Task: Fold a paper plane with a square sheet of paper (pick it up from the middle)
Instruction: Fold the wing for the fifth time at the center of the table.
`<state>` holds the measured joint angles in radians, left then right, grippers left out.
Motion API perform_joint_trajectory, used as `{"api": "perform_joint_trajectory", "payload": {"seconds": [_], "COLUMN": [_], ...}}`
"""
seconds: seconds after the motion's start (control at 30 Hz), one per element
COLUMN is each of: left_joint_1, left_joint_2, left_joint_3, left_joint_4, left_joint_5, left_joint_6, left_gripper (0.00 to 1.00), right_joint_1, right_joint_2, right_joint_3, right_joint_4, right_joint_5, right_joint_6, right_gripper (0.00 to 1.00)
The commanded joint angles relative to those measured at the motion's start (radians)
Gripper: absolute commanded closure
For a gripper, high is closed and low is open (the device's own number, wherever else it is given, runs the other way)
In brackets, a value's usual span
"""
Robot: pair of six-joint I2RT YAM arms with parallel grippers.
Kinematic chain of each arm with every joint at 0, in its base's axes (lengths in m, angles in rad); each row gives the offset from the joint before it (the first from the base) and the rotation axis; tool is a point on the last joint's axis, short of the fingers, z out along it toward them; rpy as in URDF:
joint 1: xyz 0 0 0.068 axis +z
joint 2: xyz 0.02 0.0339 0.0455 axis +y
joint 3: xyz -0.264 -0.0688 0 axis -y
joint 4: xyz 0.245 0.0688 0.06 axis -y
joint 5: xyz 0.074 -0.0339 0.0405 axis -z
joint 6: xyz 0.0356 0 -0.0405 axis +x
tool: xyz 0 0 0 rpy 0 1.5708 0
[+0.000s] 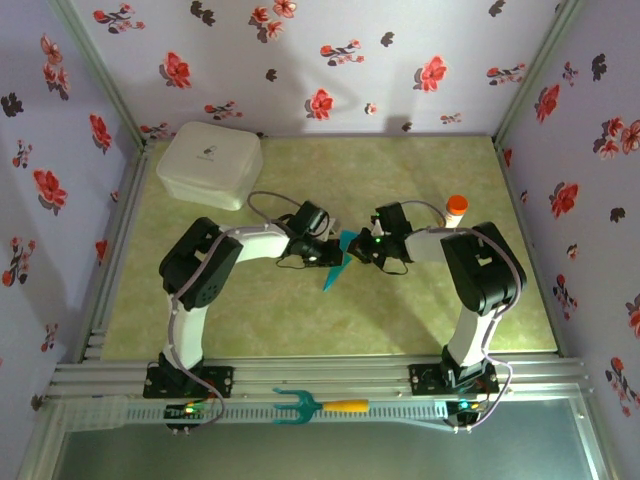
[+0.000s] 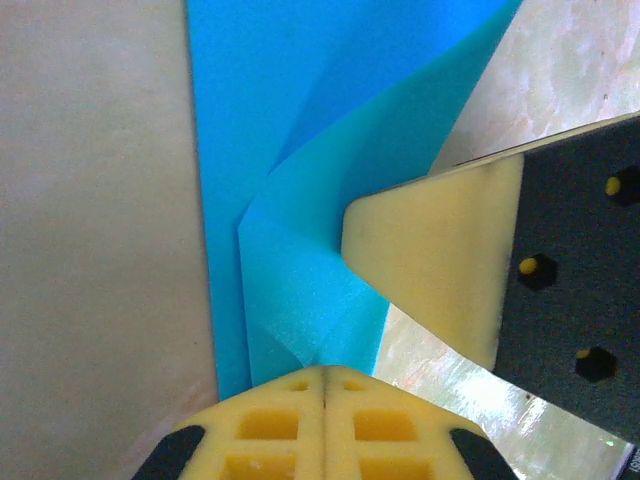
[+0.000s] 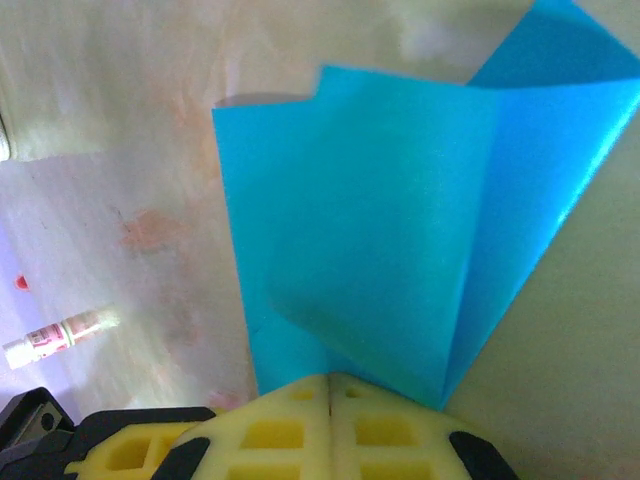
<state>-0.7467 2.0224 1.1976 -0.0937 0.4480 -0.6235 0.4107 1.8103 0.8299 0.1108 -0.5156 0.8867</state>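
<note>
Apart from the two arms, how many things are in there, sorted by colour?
Teal: 2 (folded paper, fork-shaped tool with a yellow handle)
White: 1 (lidded box)
White with orange cap: 1 (bottle)
Total: 4

Both arms reach inward, left pincer (image 1: 322, 252) and right pincer (image 1: 362, 246) clamped shut, tips nearly meeting.
</note>
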Motion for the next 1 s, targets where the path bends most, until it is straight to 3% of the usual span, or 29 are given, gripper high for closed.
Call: {"api": "perform_joint_trajectory", "payload": {"seconds": [0.0, 0.2, 0.4, 0.7, 0.97], "left_joint_1": [0.001, 0.0, 0.0, 0.001, 0.0], "left_joint_2": [0.016, 0.006, 0.011, 0.012, 0.017], "left_joint_3": [-0.06, -0.104, -0.082, -0.078, -0.087], "left_joint_4": [-0.13, -0.128, -0.128, -0.133, -0.127], "left_joint_5": [-0.049, -0.025, -0.026, -0.027, -0.019], "left_joint_6": [0.058, 0.085, 0.08, 0.08, 0.079], "left_gripper": [1.0, 1.0, 1.0, 1.0, 1.0], "right_joint_1": [-0.027, -0.035, 0.008, 0.001, -0.075], "right_joint_2": [-0.047, -0.115, -0.075, 0.007, 0.032], "right_joint_3": [-0.016, 0.016, 0.021, 0.057, 0.097], "right_joint_4": [-0.092, -0.103, -0.074, -0.176, -0.193], "right_joint_5": [0.042, -0.007, -0.039, 0.093, 0.101], "right_joint_6": [-0.049, -0.095, -0.089, -0.138, -0.11], "right_gripper": [0.92, 0.92, 0.94, 0.95, 0.94]}}
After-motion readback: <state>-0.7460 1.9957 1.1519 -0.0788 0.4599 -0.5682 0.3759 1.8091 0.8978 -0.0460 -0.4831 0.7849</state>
